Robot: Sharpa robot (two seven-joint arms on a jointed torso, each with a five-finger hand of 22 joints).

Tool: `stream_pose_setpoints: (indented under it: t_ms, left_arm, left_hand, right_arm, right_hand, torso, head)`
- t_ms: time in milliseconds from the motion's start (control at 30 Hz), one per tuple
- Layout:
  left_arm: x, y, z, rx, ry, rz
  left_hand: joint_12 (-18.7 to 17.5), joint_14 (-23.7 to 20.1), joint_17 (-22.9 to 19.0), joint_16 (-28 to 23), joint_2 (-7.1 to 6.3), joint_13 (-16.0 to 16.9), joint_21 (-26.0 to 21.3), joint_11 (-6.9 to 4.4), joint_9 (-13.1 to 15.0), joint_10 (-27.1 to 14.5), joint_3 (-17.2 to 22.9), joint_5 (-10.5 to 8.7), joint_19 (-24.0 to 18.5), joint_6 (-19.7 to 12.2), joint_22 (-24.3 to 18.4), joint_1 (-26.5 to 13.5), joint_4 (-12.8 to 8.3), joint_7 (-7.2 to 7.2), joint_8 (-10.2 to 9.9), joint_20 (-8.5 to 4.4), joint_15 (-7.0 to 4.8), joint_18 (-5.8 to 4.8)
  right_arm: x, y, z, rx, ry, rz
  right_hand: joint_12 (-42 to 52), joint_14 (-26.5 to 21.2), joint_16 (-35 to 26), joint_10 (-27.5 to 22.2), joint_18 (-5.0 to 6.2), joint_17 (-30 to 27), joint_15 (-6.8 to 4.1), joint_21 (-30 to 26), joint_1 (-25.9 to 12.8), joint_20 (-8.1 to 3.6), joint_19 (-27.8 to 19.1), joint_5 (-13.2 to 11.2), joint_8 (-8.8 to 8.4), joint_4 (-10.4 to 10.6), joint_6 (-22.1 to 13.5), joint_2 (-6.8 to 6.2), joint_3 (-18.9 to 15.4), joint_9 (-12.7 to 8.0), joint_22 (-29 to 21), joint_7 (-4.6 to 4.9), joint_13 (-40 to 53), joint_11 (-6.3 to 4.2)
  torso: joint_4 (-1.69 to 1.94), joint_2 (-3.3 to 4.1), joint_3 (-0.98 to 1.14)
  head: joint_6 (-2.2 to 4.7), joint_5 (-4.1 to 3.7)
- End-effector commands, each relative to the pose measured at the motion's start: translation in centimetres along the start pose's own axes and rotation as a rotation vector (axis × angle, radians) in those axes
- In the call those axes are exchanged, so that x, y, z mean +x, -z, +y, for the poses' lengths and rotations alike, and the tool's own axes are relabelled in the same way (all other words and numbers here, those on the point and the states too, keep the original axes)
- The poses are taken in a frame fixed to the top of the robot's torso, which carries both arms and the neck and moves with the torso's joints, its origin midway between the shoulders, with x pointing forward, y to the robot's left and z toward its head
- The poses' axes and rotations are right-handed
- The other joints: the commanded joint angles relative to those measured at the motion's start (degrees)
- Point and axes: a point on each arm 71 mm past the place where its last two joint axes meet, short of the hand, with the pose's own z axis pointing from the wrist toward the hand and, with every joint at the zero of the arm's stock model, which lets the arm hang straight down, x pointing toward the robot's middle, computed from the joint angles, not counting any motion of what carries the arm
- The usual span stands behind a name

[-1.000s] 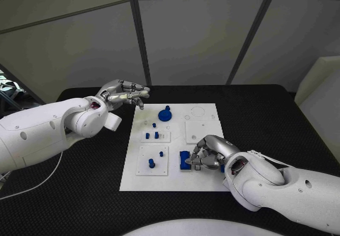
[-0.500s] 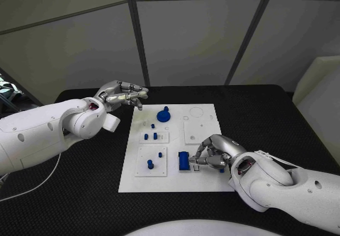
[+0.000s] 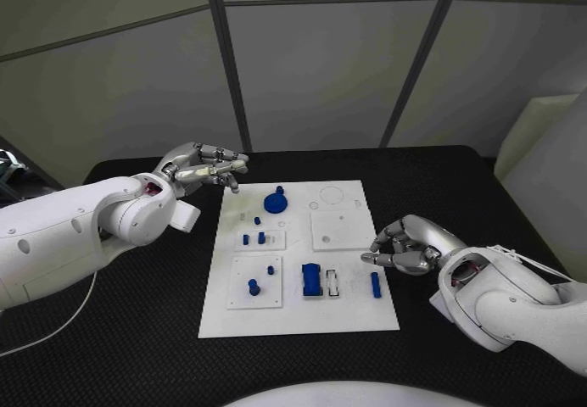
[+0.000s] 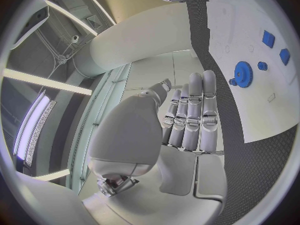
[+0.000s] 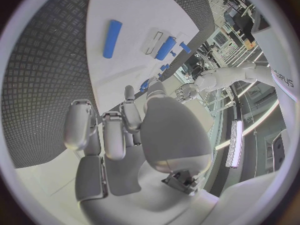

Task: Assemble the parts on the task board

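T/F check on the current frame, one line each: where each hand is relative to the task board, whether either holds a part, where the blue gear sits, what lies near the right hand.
1. The right hand holds a blue part. False: its fingers are curled in with nothing in them.
2. The right hand is at the right edge of the task board. True.
3. The blue gear sits at the board's near edge. False: it sits toward the far end, nearer the left hand.
4. A slim blue bar lies flat on the board close to the right hand. True.
5. The left hand rests on the board. False: it is off the board's far left corner, over the black table.
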Motion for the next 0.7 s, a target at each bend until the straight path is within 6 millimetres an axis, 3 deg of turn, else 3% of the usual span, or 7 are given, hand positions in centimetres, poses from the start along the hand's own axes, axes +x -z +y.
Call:
stream_pose_setpoints:
  t_ms: [33,133,233,533,700]
  left_arm:
    - [0.0,0.0,-0.3,0.036,0.003,-0.007]
    - [0.0,0.0,-0.3,0.036,0.003,-0.007]
    - [0.0,0.0,-0.3,0.036,0.003,-0.006]
    - [0.0,0.0,-0.2,0.034,0.003,-0.008]
    - [-0.1,0.1,-0.2,0.032,0.002,-0.009]
  left_hand:
    - [0.07,0.28,-0.07,-0.34,0.19,0.05,-0.32,-0.06,0.00,-0.36,-0.13,-0.03,0.16,-0.17,-0.07,0.58,-0.37,0.03,0.37,0.04,0.14,-0.69]
    - [0.07,0.28,-0.07,-0.34,0.19,0.05,-0.32,-0.06,0.00,-0.36,-0.13,-0.03,0.16,-0.17,-0.07,0.58,-0.37,0.03,0.37,0.04,0.14,-0.69]
    - [0.07,0.28,-0.07,-0.34,0.19,0.05,-0.32,-0.06,0.00,-0.36,-0.13,-0.03,0.16,-0.17,-0.07,0.58,-0.37,0.03,0.37,0.04,0.14,-0.69]
    - [0.17,0.30,-0.09,-0.35,0.24,0.07,-0.33,-0.09,0.02,-0.26,-0.14,-0.03,0.19,-0.08,-0.10,0.59,-0.37,0.00,0.44,0.03,0.13,-0.69]
    - [0.17,0.30,-0.09,-0.35,0.24,0.07,-0.33,-0.09,0.02,-0.26,-0.14,-0.03,0.19,-0.08,-0.10,0.59,-0.37,0.00,0.44,0.03,0.13,-0.69]
  right_arm:
    - [0.2,0.2,0.1,-0.023,0.089,0.051]
    - [0.2,0.3,-0.3,-0.014,0.143,0.079]
    - [0.3,0.3,-0.6,-0.005,0.199,0.103]
    - [1.6,0.5,-0.9,-0.003,0.277,0.136]
    - [2.3,0.6,-1.0,-0.001,0.295,0.145]
  right_hand:
    - [0.69,4.63,-0.05,0.38,0.66,7.66,0.29,0.33,0.55,0.25,0.44,0.39,-0.28,0.00,0.80,0.25,-0.31,0.04,0.29,-0.16,0.55,-0.22]
    - [1.50,4.65,-0.04,0.96,0.62,7.67,0.20,0.44,0.19,0.20,0.59,-0.02,-0.37,0.28,1.32,0.14,-0.72,0.08,0.46,-0.30,1.24,-0.33]
    - [2.11,4.67,-0.05,1.42,0.62,7.67,0.03,0.45,0.33,0.08,0.66,0.11,-0.18,0.28,2.31,0.18,-0.93,0.30,0.51,-0.61,1.76,-0.57]
    - [3.65,4.87,0.44,2.31,0.42,8.64,-0.12,1.07,0.44,-0.04,1.22,0.25,-0.08,0.27,2.85,0.19,-1.07,0.49,1.33,-0.79,3.13,-0.74]
    - [4.36,4.96,0.61,2.74,0.32,8.97,-0.20,1.38,0.43,-0.13,1.50,0.45,-0.12,0.31,3.04,0.25,-1.18,0.60,1.73,-0.87,3.75,-0.82]
  torso:
    - [0.01,0.10,0.10]
    - [-0.02,0.16,0.17]
    - [0.03,-0.04,-0.01]
    - [0.17,-0.02,0.05]
    - [0.19,0.02,-0.02]
  head:
    - [0.21,-1.20]
    - [0.38,-1.62]
    - [0.21,-1.95]
    - [0.18,-2.36]
    - [0.25,-2.36]
